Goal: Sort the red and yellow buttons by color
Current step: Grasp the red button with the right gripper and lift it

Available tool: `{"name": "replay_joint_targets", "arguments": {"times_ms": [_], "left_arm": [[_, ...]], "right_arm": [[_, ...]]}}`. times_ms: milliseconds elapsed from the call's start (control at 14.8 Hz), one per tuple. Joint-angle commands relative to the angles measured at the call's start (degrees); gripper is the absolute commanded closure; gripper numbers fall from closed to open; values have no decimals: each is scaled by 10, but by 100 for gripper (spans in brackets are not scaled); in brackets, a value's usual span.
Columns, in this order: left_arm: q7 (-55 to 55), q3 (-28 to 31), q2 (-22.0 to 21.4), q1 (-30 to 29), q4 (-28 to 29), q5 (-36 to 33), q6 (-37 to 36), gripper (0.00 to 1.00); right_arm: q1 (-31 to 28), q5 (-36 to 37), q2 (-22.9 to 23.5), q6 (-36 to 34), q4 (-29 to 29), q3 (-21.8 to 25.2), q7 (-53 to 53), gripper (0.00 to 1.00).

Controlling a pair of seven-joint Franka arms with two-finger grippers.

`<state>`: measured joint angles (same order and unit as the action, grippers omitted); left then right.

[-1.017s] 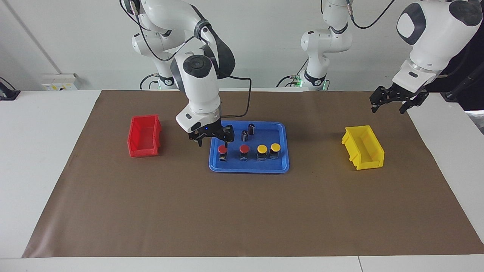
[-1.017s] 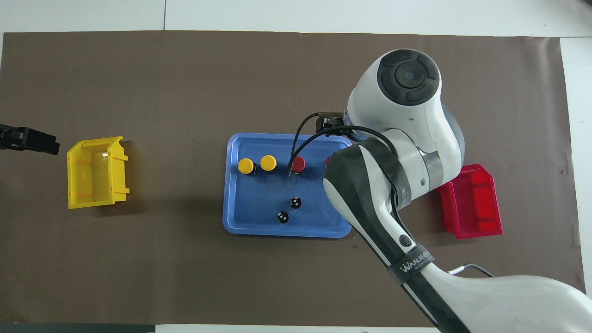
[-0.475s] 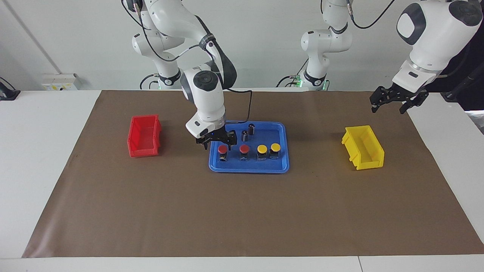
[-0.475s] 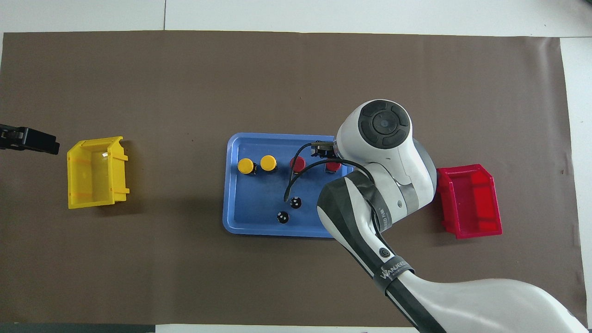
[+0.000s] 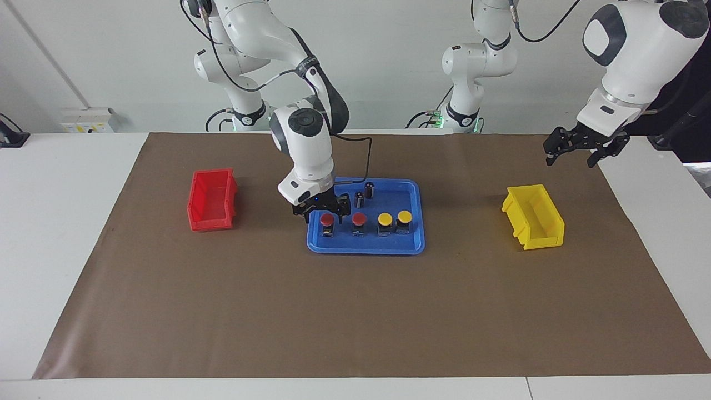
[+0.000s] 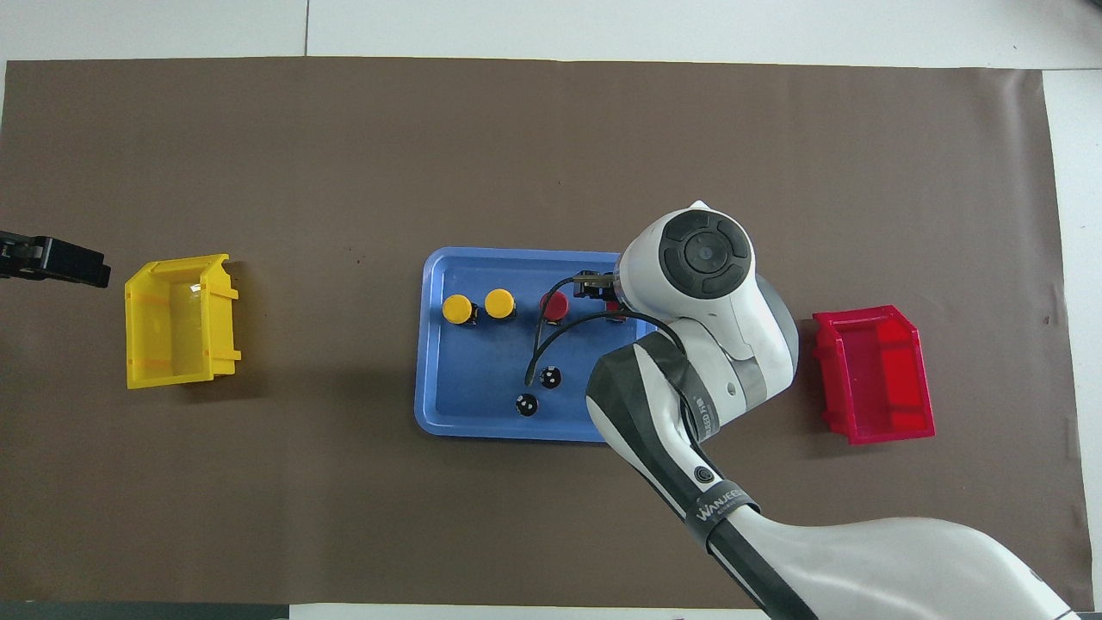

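Surface point(image 5: 83, 233): white, under a brown mat point(image 5: 355, 311).
Blue tray point(image 5: 414, 244): mid-mat, between the two bins.
Red bin point(image 5: 211, 199): toward the right arm's end.
Yellow bin point(image 5: 534, 216): toward the left arm's end.
Right end effector point(image 5: 322, 210): low over the end red button point(image 5: 327, 220), fingers spread either side of its cap; contact unclear.
Left end effector point(image 5: 577, 150): waits open, raised near the yellow bin.
Buttons: second red button point(image 5: 359, 219) and two yellow buttons point(image 5: 385, 220) point(image 5: 405, 216) stand in one row in the tray.
Dark cylinders point(image 5: 364, 194): in the tray, nearer the robots.
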<state>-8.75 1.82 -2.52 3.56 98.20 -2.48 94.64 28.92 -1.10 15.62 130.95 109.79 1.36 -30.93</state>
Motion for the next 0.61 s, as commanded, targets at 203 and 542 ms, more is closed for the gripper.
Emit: {"name": "replay_joint_targets", "arguments": {"times_ms": [203,542], "left_arm": [[5,1,-18,0,22,6,12,0],[5,1,-18,0,23,6,12,0]], "right_arm": [[0,-2,-2,20,16,0,15,22],[1,-2,4,19,17,0,15,28]]}}
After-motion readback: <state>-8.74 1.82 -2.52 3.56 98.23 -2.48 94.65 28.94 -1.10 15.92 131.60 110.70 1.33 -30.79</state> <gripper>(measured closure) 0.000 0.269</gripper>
